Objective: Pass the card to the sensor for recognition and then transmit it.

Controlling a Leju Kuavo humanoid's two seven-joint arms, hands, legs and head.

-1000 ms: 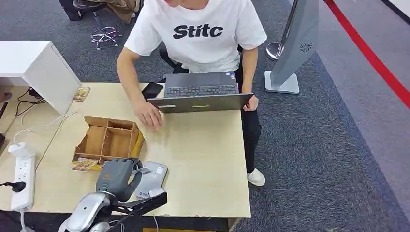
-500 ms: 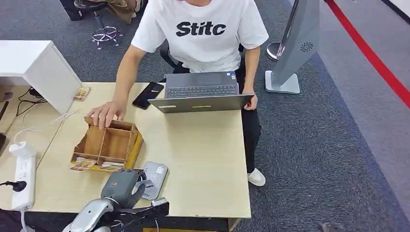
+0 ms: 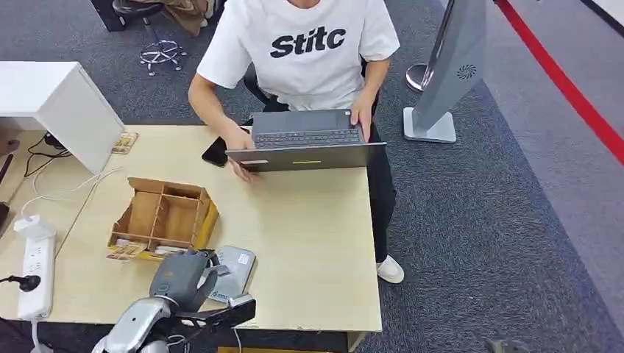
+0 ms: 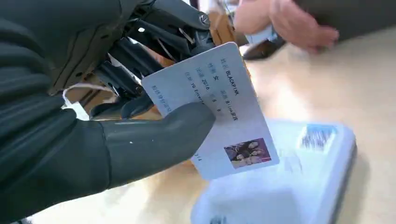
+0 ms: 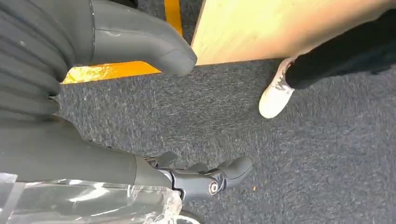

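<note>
My left fingers (image 4: 140,88) and thumb pinch the card (image 4: 219,109) just above the sensor (image 3: 232,273) on the bench (image 3: 309,235); I should lower it flat, face-down, steadily.

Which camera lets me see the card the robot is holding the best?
The left wrist view: the card is close up there, pinched by the left hand, with its print and small photo showing, just above the grey sensor. In the head view the hand covers it. The right wrist view looks at carpet.
</note>
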